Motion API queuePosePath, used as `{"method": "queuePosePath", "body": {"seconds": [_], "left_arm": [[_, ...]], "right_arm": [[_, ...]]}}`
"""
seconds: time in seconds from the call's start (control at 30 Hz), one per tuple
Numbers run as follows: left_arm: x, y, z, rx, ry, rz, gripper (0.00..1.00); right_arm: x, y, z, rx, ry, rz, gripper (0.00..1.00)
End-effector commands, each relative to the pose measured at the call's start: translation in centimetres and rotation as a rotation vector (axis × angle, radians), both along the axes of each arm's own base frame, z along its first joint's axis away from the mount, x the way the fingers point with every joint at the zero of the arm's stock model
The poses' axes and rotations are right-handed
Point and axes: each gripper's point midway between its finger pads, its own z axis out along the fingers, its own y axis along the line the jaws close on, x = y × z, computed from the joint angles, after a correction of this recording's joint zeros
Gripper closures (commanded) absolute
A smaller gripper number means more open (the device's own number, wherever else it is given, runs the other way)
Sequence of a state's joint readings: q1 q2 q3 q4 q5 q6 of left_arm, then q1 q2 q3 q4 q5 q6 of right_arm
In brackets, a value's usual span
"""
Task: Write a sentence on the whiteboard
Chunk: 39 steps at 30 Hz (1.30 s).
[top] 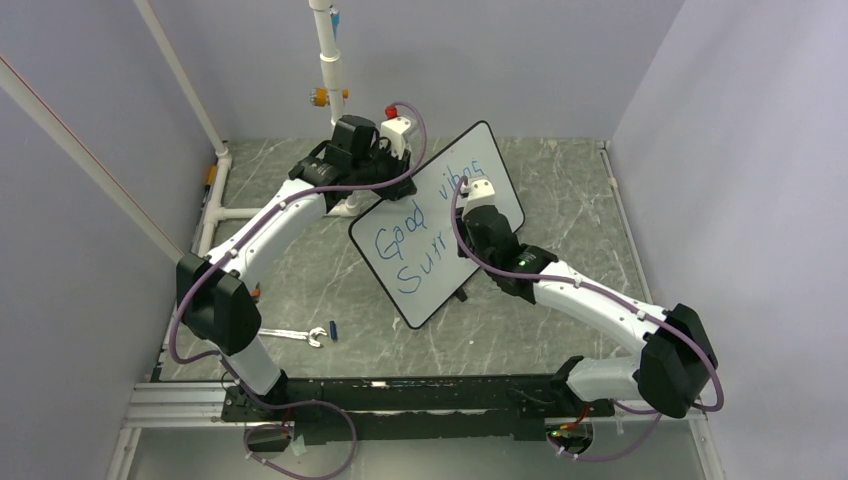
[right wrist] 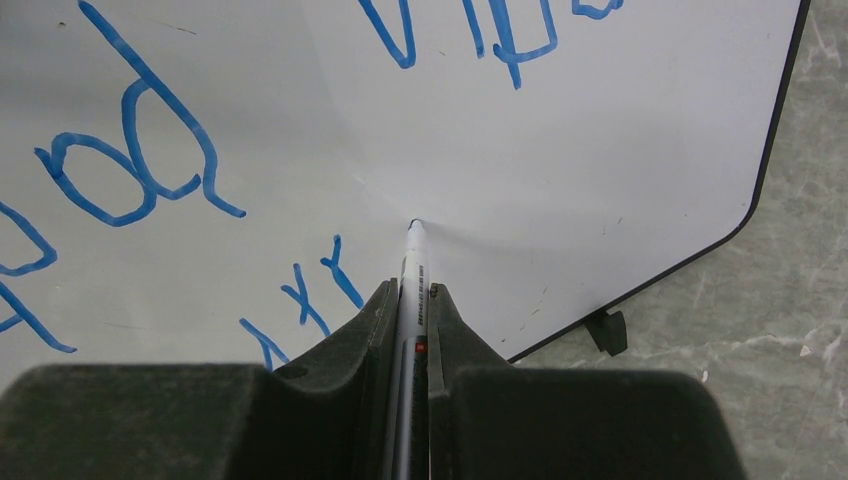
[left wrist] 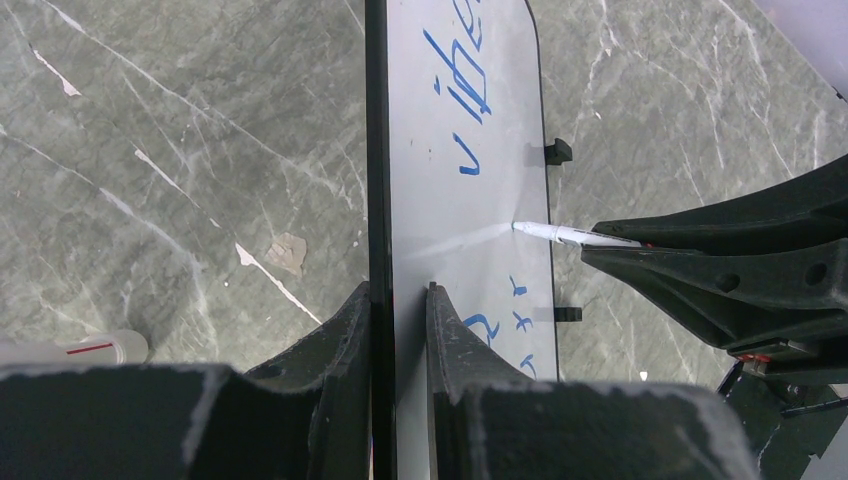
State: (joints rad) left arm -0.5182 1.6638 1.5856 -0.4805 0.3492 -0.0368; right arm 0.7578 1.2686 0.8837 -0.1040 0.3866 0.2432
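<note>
Within the left gripper (left wrist: pixel 398 292) the whiteboard (left wrist: pixel 455 215) is clamped edgewise; in the right gripper (right wrist: pixel 410 290) a marker (right wrist: pixel 415 256) is pinched, tip touching the board beside the sentence (top: pixel 421 226); a wrench (top: pixel 297 335) is seen near the left arm.

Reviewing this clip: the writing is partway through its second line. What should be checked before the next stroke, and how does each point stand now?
1. Left hand clamped on the whiteboard edge: ok.
2. Right hand shut on the marker: ok.
3. Marker tip against the board surface: ok, it meets its own reflection in the left wrist view.
4. Bare board to the right of the last letters of the sentence: ok, there is room to write on.
5. Board's feet resting on the table: cannot tell; the board stands tilted.
</note>
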Motion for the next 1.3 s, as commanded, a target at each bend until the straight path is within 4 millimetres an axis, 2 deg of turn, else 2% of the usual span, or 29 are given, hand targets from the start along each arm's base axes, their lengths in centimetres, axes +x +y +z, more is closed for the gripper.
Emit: {"method": "queuePosePath", "body": {"seconds": [0.0, 0.37, 0.7, 0.93, 1.13, 1.27], "left_arm": [[0.7, 0.3, 2.3, 0.013, -0.130, -0.019, 1.00], [0.7, 0.3, 2.3, 0.014, -0.128, -0.019, 1.00], [0.7, 0.4, 2.3, 0.017, -0.130, -0.016, 1.00], [0.6, 0.3, 2.3, 0.015, -0.132, -0.021, 1.00], [0.6, 0.3, 2.4, 0.012, -0.134, -0.024, 1.00], [0.6, 0.2, 2.4, 0.011, -0.134, -0.024, 1.00]], "right_arm": [[1.0, 1.8, 2.6, 0.083, -0.056, 0.038, 1.00], [-0.3, 2.5, 1.1, 0.106, -0.017, 0.105, 1.00], [-1.7, 2.6, -0.5, 0.112, 0.020, 0.151, 1.00], [-2.4, 1.9, -1.9, 0.098, 0.045, 0.146, 1.00], [-2.4, 1.0, -3.2, 0.065, 0.061, 0.110, 1.00], [-1.6, 0.6, -2.8, 0.031, 0.053, 0.074, 1.00]]}}
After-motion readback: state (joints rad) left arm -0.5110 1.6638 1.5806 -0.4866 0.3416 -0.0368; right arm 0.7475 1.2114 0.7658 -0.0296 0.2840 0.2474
